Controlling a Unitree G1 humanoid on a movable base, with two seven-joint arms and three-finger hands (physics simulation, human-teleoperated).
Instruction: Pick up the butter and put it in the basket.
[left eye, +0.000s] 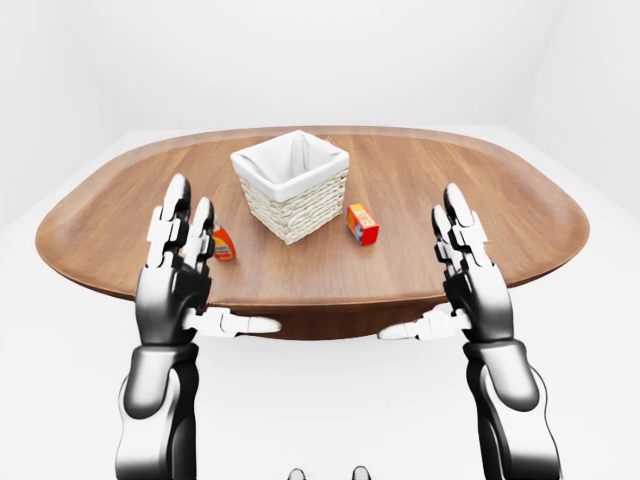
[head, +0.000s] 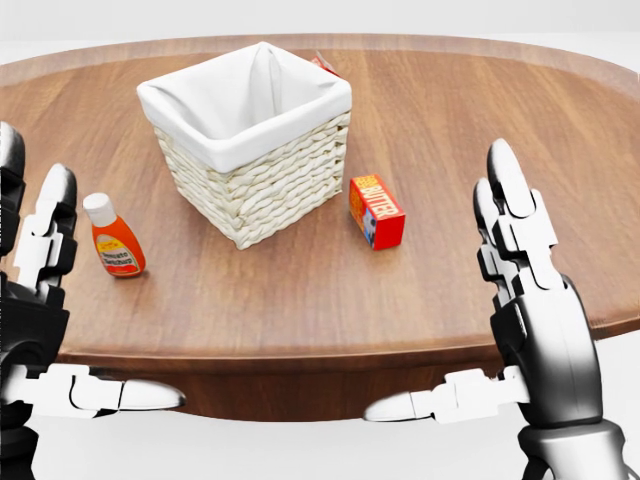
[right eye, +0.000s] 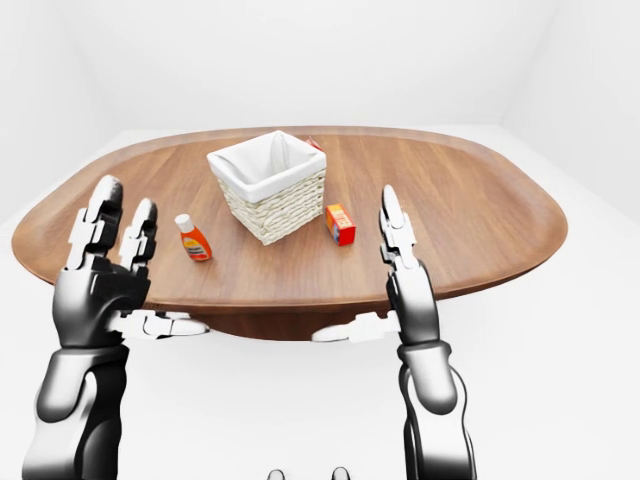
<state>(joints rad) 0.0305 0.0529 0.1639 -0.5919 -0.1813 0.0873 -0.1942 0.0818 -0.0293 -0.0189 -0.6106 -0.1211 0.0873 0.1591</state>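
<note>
On oval brown wooden worktop (head: 450, 120), small red-orange butter box (head: 377, 211) lies just right of white-lined wicker basket (head: 250, 140). Both hands empty, fingers spread. Bring your right hand (head: 530, 300) over box, pinch long sides.

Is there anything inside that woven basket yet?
The basket shows only its white cloth lining; the bottom is hidden by its walls. The butter lies outside on the table. A small red thing peeks out past the basket's top rim.

One basket (head: 247, 140) at the upper middle of the head view, one butter box (head: 376, 211) right of it, one sauce bottle (head: 116, 238) at left, one partly hidden red item (head: 322, 64) behind the basket.
</note>
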